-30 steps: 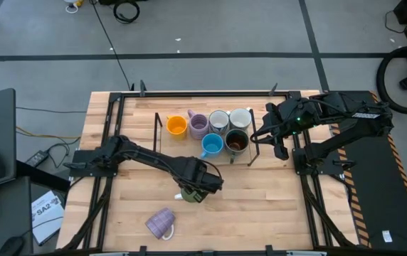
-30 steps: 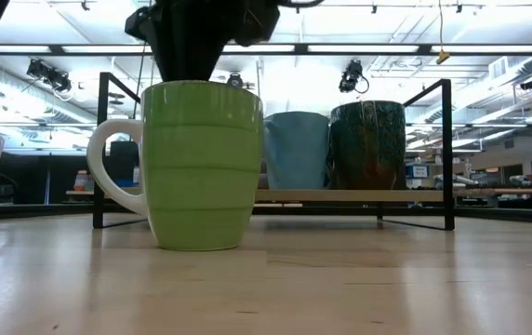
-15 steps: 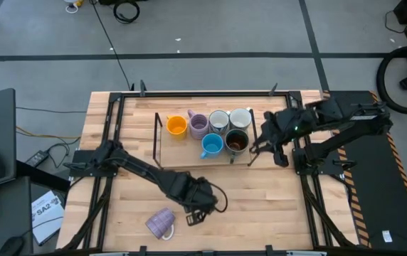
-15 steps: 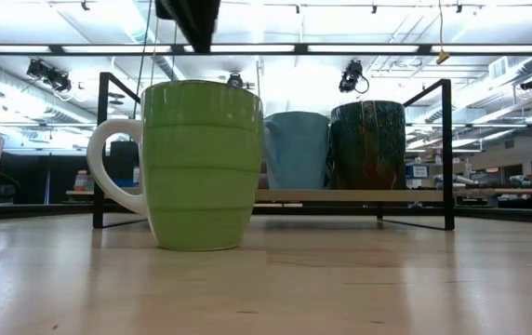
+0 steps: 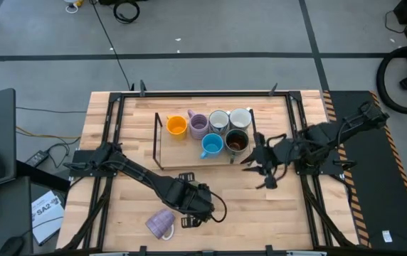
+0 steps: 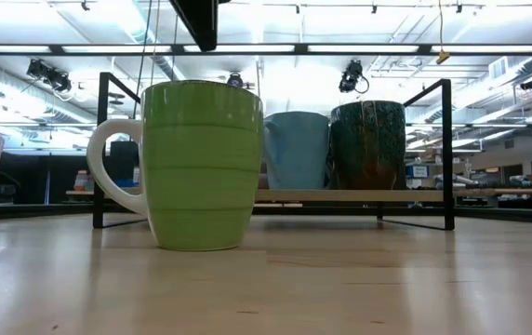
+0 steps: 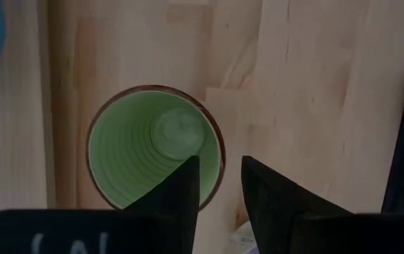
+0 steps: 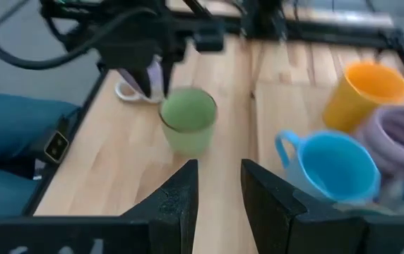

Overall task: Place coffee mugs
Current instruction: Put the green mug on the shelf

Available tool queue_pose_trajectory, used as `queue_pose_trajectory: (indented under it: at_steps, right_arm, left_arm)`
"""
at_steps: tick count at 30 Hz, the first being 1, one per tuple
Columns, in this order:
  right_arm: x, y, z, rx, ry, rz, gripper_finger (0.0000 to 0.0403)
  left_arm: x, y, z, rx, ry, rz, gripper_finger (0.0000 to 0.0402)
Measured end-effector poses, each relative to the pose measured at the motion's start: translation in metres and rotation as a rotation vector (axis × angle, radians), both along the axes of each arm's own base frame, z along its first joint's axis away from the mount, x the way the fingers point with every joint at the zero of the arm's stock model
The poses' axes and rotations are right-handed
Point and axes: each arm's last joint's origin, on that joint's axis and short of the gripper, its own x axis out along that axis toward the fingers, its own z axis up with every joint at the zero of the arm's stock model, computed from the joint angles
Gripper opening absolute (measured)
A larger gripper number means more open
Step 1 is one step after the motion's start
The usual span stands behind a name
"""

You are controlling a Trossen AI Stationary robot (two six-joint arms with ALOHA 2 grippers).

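The green mug [image 6: 201, 167] is stood upright on the table [image 5: 260, 213], in front of the rack [image 5: 156, 139]. The left gripper [image 7: 220, 166] is held just above the mug's rim. Its fingers are parted a little and nothing is gripped. A lilac mug [image 5: 161, 224] is laid on its side close by. Six more mugs are kept in the rack, with the blue mug [image 5: 212, 145] and the dark mug [image 5: 236, 141] in front. The right gripper [image 8: 220, 169] is held beside the rack, parted a little and empty.
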Motion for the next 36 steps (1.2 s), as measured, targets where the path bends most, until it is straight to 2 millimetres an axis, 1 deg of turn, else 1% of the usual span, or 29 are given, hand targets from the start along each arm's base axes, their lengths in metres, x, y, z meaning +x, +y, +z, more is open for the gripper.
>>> queue_pose_trajectory:
  at_steps: [5,9,13,26,32,36]
  right_arm:
    - [0.005,0.010,-0.018,0.005,-0.072,0.044,0.0113]
    - [0.006,0.011,-0.030,0.003,-0.076,0.050,0.0113]
    - [0.006,0.011,-0.036,-0.003,-0.065,0.053,0.0113]
    - [0.006,0.011,-0.037,0.000,-0.067,0.055,0.0113]
    - [0.006,0.011,-0.038,0.000,-0.067,0.055,0.0113]
    - [0.006,0.011,-0.038,0.000,-0.066,0.055,0.0113]
  left_arm:
    - [-0.002,-0.004,0.000,-0.002,0.002,-0.013,0.0112]
    - [-0.002,-0.008,-0.006,0.007,0.019,-0.023,0.0112]
    - [0.001,-0.011,-0.016,0.020,0.035,-0.023,0.0112]
    - [0.002,-0.001,-0.056,0.063,0.086,-0.002,0.0112]
    - [0.002,0.000,-0.066,0.061,0.079,-0.003,0.0109]
    - [0.003,0.000,-0.067,0.058,0.074,-0.003,0.0093]
